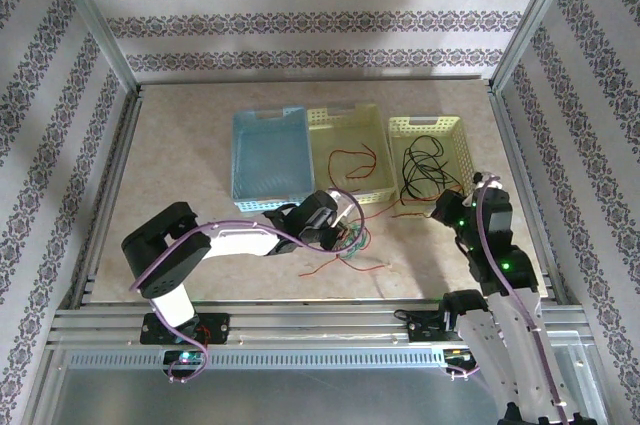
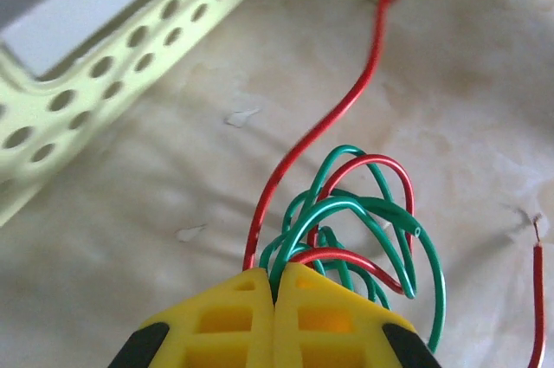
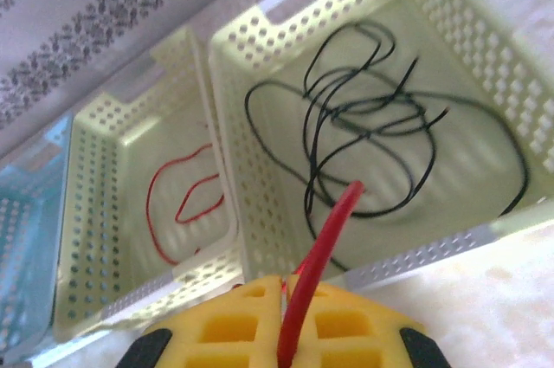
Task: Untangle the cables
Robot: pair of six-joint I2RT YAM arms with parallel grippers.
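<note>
Left end effector [image 2: 275, 288]: pinched shut on the tangled green wires [image 2: 346, 204].
Right end effector [image 3: 283, 288]: clamping a red wire [image 3: 327, 225].
Black wires [image 3: 368, 112]: in the basket [image 3: 467, 48].

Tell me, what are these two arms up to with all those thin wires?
Two robot arms are sorting out tangled wires. The left gripper is shut on a knot of green and red wires. The right gripper pinches a red wire just in front of the right basket, which holds black wires. The middle basket holds a second red wire. So some wires are already sorted, and the green and red knot is not yet undone.
</note>
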